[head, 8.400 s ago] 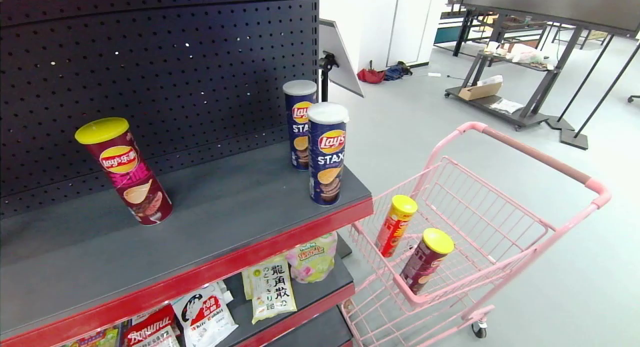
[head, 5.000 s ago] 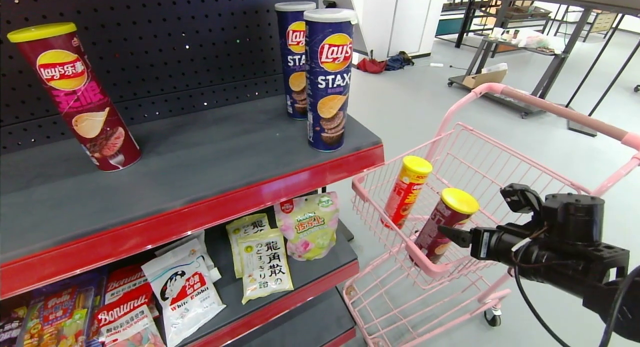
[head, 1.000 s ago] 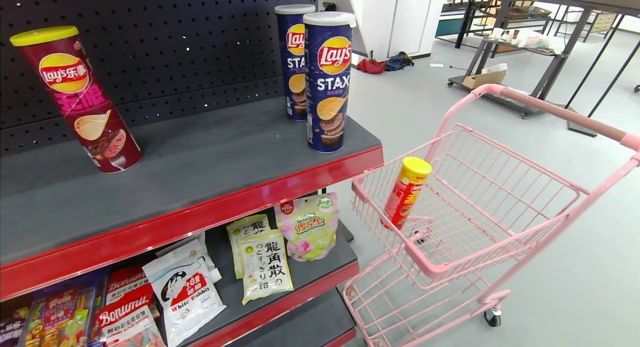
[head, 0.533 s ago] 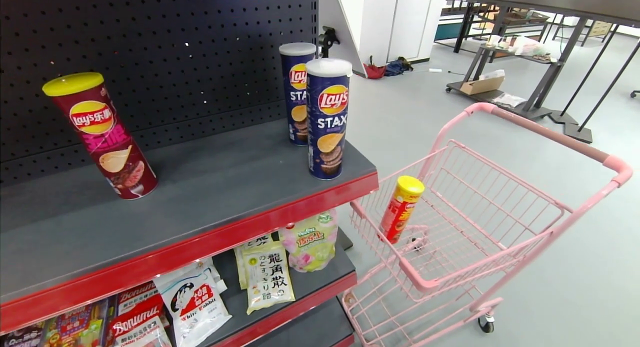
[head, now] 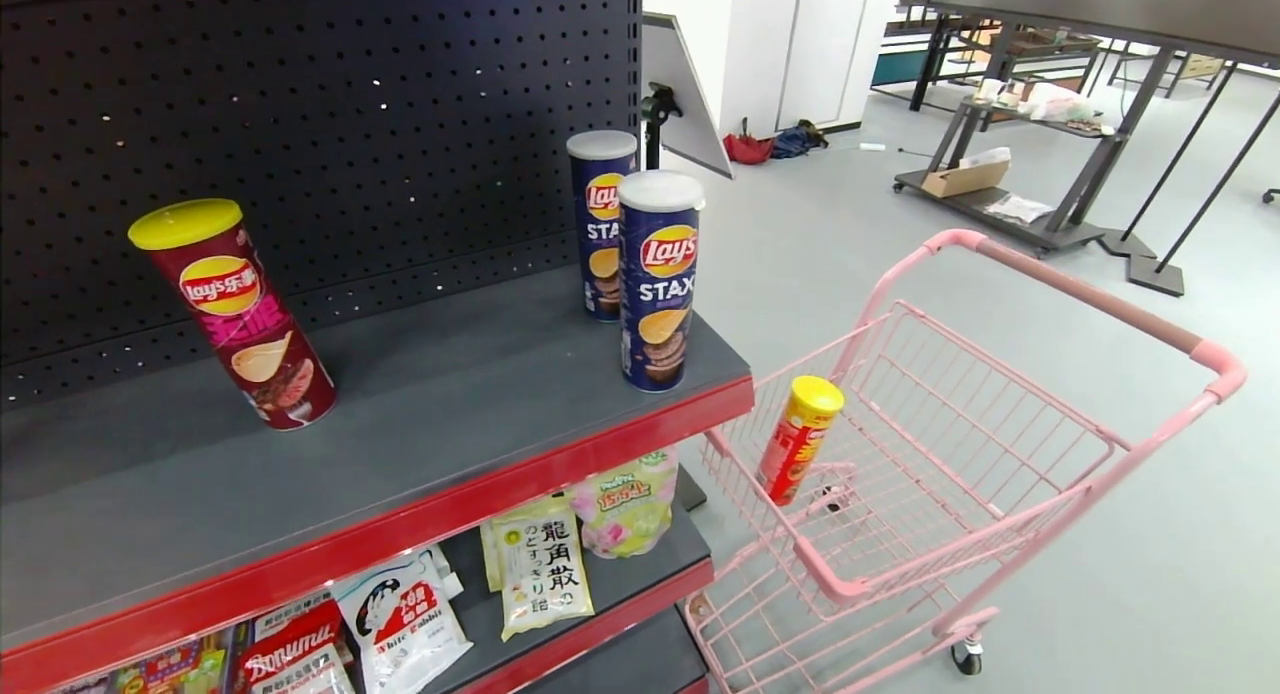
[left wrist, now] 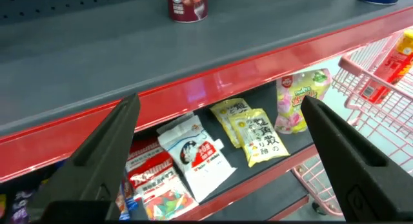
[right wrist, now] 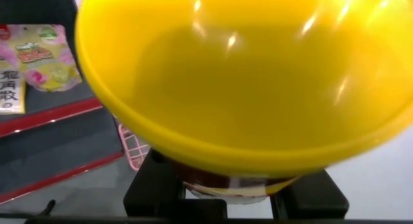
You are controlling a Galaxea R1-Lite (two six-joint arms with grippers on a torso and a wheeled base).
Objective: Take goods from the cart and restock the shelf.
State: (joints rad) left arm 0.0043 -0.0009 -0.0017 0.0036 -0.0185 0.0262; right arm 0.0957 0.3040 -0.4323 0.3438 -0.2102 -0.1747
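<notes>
1. My right gripper (right wrist: 232,188) is clamped on a yellow-lidded chip can (right wrist: 245,75), near the shelf's (head: 450,404) lower tiers.
2. My left gripper (left wrist: 219,102) gapes wide, facing the shelf's red edge.
3. A red can (head: 797,442) leans in the cart (head: 1010,274) beside the shelf.

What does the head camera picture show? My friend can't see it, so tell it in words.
A pink shopping cart holding one leaning red can with a yellow lid stands beside a store shelf. On its grey top stand a maroon can with a yellow lid and two dark blue cans with white lids; snack bags lie on the level below.
</notes>
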